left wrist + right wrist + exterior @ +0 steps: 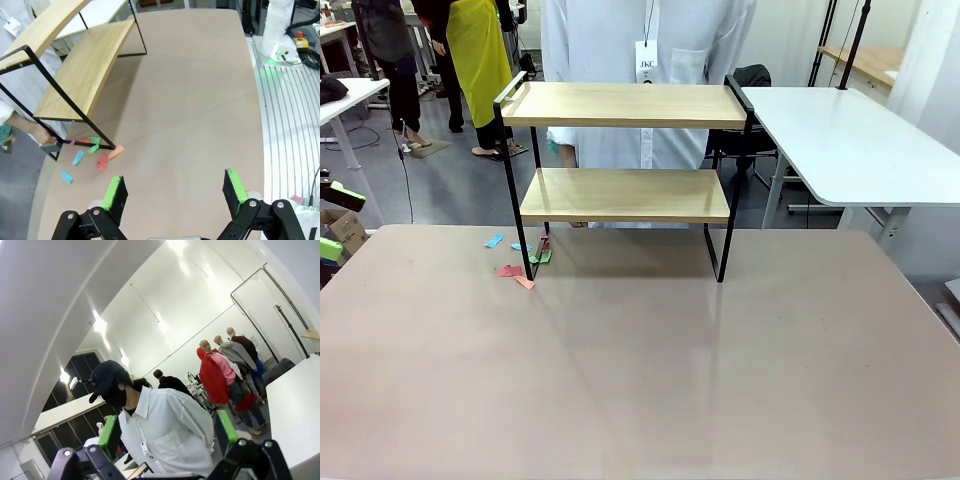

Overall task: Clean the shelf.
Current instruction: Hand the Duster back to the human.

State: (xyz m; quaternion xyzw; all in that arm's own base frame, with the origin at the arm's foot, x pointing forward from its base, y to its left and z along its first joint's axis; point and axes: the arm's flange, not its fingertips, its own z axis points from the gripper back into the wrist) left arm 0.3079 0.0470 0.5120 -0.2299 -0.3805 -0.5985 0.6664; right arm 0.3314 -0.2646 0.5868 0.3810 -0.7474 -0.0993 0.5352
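Firstly, in the front view the shelf (625, 160) stands at the far middle of the table (640, 380), just in front of a person in a white shirt (650, 60). It has two light wooden boards in a thin black metal frame. Both boards look smooth, flat and bare. Small paper scraps (520, 262) in blue, green, red and orange lie on the table around its left front leg. The table top is pale, slightly glossy and reflects the shelf.

Next, in the left wrist view the left gripper (175, 195) hangs above the table with its green-padded fingers spread wide and nothing between them. The shelf (75, 75) is up and to the left, and the scraps (92, 152) are between it and the gripper, near the leg.

Then, the right wrist view looks upward into the room. The right gripper (167, 435) is also spread wide and holds nothing, with the person's shirt (170, 435) behind it.

I judge the shelf to be stiff and rather light, so a push may make it slide or tip on the smooth table. The thin black side rail seems the best place to hold it. The scraps are thin, flat and very light, so they would be hard to pinch.
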